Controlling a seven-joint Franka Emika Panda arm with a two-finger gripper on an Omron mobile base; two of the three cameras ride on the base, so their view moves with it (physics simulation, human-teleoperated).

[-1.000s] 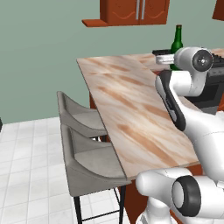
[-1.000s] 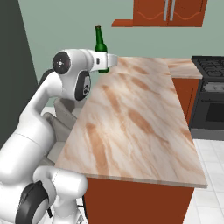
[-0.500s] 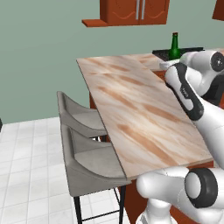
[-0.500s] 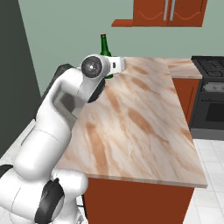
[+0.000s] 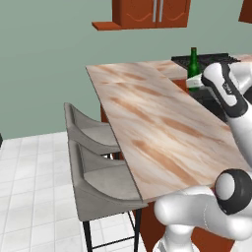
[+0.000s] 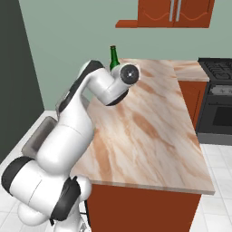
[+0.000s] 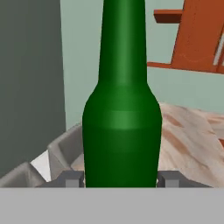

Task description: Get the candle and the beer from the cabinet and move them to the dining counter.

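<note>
1. One bottle [image 7: 121, 122] of smooth dark-green glass, with a round body and a narrow neck, is standing upright between the two dark fingertips [image 7: 72, 178] of the gripper [image 7: 121, 179].
2. The gripper is holding the bottle low on its body, one tip pressing on each side.
3. In the left base view the bottle [image 5: 193, 66] is showing above the far right part of the counter [image 5: 157, 123], with the hand wrapped around its lower half.
4. In the right base view the bottle's neck and dark cap [image 6: 113, 56] are rising behind the white arm, over the counter's [image 6: 149, 131] far left corner. Whether the base is touching the slab cannot be told.
5. One counter: a long flat slab of beige-pink veined marble on a reddish-brown base.
6. Two grey bar stools [image 5: 98, 172] with curved shell seats and thin dark legs are standing along the counter's edge.
7. One reddish-brown wooden wall cabinet [image 5: 150, 12] with arched panels and grey bar handles is hanging on the green wall.
8. One black stove [image 6: 219, 99] is standing beside the counter.
</note>
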